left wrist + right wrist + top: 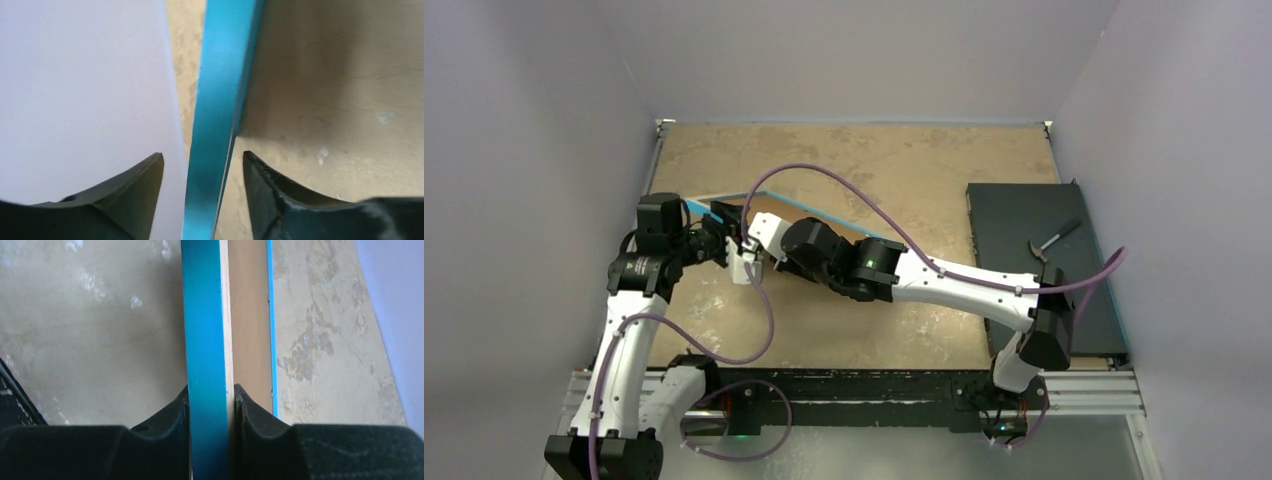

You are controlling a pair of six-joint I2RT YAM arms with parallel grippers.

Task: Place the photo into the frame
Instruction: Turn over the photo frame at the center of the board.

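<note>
The frame (809, 210) shows as a thin bright-blue border over the left half of the table, with a plain brown board inside it. My right gripper (211, 387) is shut on the frame's edge (202, 340), one finger on the blue face and one on the light wood rim. My left gripper (202, 154) is open astride another stretch of the blue edge (220, 90), with a gap on each side. In the top view the two grippers, left (729, 228) and right (746, 243), meet at the frame's near-left part. The photo is out of view.
A black mat (1024, 290) lies at the right of the table with a small metal tool (1054, 240) on it. Lilac walls close in the table on three sides; the left wall (85, 90) is close beside my left gripper.
</note>
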